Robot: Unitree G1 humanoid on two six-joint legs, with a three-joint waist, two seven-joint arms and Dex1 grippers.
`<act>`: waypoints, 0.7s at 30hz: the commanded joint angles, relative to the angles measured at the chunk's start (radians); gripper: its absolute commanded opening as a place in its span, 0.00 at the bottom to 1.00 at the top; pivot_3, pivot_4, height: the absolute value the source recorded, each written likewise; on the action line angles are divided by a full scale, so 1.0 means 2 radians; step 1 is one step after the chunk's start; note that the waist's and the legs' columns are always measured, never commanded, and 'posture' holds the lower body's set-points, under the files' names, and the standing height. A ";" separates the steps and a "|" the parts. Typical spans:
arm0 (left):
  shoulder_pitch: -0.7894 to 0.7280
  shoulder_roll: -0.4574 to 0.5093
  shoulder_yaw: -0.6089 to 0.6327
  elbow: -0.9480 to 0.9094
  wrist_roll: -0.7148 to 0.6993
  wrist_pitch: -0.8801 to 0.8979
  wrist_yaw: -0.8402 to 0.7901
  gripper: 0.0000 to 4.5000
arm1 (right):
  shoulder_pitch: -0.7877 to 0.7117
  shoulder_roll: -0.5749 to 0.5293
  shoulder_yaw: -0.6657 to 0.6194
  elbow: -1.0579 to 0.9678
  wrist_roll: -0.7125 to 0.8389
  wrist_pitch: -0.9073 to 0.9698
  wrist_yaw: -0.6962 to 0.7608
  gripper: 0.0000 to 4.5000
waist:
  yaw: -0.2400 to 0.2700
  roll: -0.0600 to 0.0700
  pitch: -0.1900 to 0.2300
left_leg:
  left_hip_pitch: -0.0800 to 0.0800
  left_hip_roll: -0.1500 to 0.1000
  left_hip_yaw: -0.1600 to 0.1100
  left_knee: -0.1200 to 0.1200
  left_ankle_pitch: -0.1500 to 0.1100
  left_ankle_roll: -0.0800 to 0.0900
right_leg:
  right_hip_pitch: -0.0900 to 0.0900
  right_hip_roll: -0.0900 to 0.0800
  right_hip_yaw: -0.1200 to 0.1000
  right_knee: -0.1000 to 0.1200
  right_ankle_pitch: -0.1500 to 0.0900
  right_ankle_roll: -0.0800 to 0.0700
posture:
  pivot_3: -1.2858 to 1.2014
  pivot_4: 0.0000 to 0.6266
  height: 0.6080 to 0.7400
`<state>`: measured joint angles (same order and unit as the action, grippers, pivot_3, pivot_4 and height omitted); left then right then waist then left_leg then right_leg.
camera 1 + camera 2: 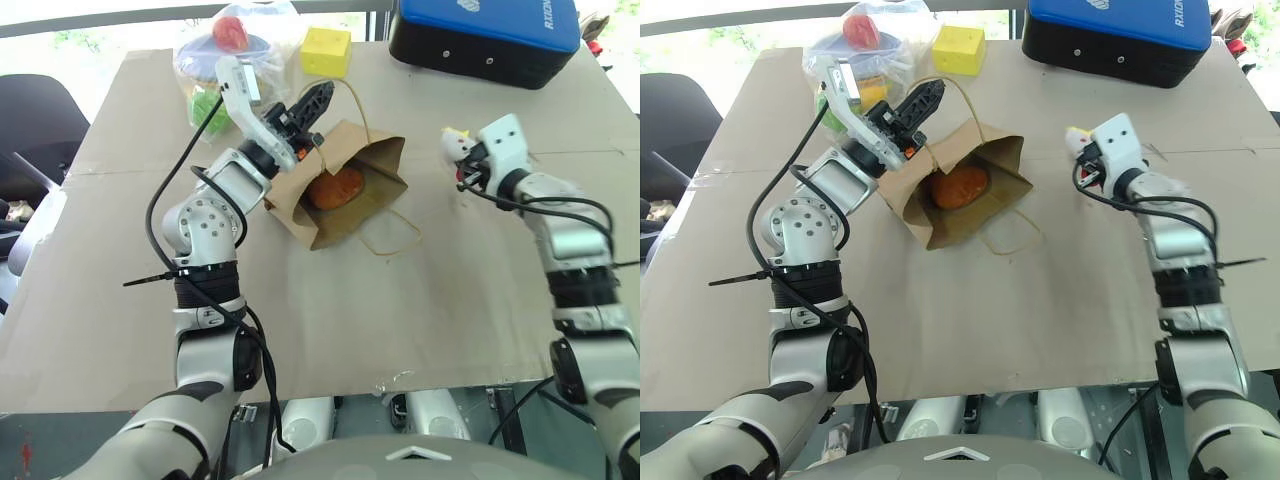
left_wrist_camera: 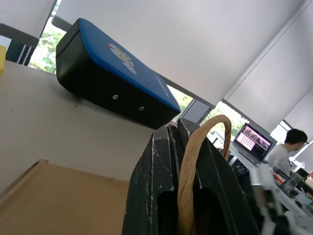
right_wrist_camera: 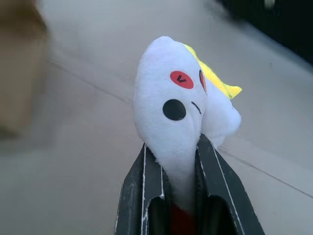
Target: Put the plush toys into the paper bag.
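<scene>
While both arms are raised over the table (image 1: 330, 330), notes as seen:

Left gripper (image 1: 318, 100): fingers pinched together on a string handle (image 2: 188, 166) of the paper bag (image 1: 350, 165), holding that side of the mouth up.

Paper bag: lying on the table near its middle, mouth open toward the robot; second handle loop (image 1: 390, 240) trailing flat on the table.

Brown plush toy (image 1: 335, 187): inside the bag, visible through the mouth.

Right gripper (image 3: 182, 161): clamped on the white chicken toy (image 3: 171, 112), the toy's lower part squeezed between the fingers, head sticking out past the tips.

White chicken toy, position: held above the table, off to the right of the bag and well apart from it.

Far edge: blue-and-black case (image 1: 485, 35), yellow cube (image 1: 326, 52), clear plastic bag (image 1: 235, 45) of toys.
</scene>
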<state>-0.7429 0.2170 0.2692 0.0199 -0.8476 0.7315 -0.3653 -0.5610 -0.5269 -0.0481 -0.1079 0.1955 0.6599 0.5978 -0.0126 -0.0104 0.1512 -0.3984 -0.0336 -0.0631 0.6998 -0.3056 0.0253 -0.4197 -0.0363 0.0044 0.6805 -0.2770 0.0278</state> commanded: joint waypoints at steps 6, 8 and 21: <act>-0.030 -0.006 0.009 -0.012 -0.038 0.014 -0.007 0.00 | 0.025 -0.011 -0.019 -0.256 0.159 0.190 0.006 0.01 | -0.001 0.000 0.000 | 0.001 0.000 0.000 0.000 0.000 0.000 | 0.000 0.000 0.001 0.001 0.000 0.000 | 0.52 0.24 1.00; -0.036 -0.003 0.015 -0.014 -0.059 0.025 -0.016 0.00 | 0.012 0.014 0.009 -0.263 0.164 0.219 -0.019 0.01 | 0.000 0.000 0.000 | 0.001 0.000 0.000 0.000 0.000 0.000 | 0.000 0.000 0.001 0.002 0.000 0.000 | 0.52 0.24 1.00; -0.015 0.026 -0.001 -0.040 -0.076 0.047 -0.055 0.00 | -0.048 0.120 0.111 -0.035 0.057 0.118 -0.101 0.01 | -0.002 0.000 0.000 | 0.001 0.000 0.000 0.000 0.000 0.000 | 0.000 0.000 0.001 0.001 0.000 0.000 | 0.52 0.24 1.00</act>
<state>-0.7722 0.2669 0.2650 0.0009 -0.9994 0.8427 -0.4613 -0.6390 -0.2976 0.1891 -0.1938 0.3187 0.9405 0.4017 -0.0176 -0.0105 0.1510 -0.3965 -0.0346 -0.0635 0.7000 -0.3055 0.0253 -0.4201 -0.0357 0.0054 0.6827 -0.2769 0.0277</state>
